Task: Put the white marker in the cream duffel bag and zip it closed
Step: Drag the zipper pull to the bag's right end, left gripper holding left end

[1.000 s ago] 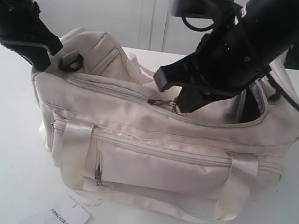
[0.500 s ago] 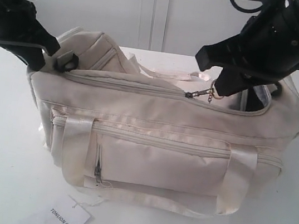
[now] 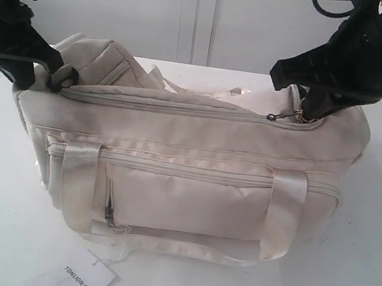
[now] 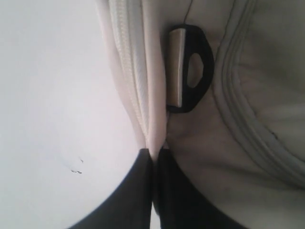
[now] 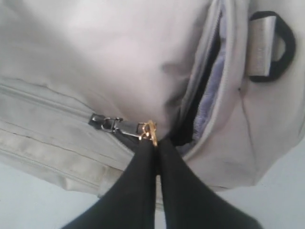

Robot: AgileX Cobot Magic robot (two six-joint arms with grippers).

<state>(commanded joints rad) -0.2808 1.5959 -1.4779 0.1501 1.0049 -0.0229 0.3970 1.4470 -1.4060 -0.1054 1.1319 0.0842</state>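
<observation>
Zipper pull [image 5: 125, 127] now drawn almost to one end of the cream duffel bag [image 3: 190, 150], towed by the right gripper [image 5: 156, 143], whose jaws pinch it tight. At the bag's opposite end the left gripper [image 4: 155, 153] clamps the seam beside a D-ring [image 4: 190, 76], anchoring the bag against that pull. No view shows the white marker, presumably inside the bag.

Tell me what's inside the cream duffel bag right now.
Through the short unzipped gap of the cream duffel bag, only pale lining and shadow show. The white marker is not visible; the closed zipper and fabric cover the rest.
</observation>
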